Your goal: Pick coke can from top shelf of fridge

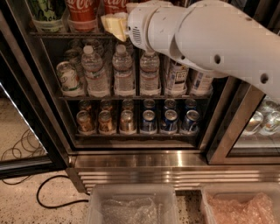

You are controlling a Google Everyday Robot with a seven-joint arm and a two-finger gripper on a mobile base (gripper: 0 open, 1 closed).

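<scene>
The fridge stands open in front of me. On its top shelf stand two red coke cans, one left of centre and a second to its right, both cut off by the frame's top edge. My gripper, with pale yellow tips on a thick white arm, is at the front edge of the top shelf, just below and in front of the second coke can. The arm hides the right part of the top shelf.
A green-and-white can stands left of the coke cans. Water bottles fill the middle rack, gold-brown cans and blue cans the lower one. Below are the steel base, two clear bins, and a black cable.
</scene>
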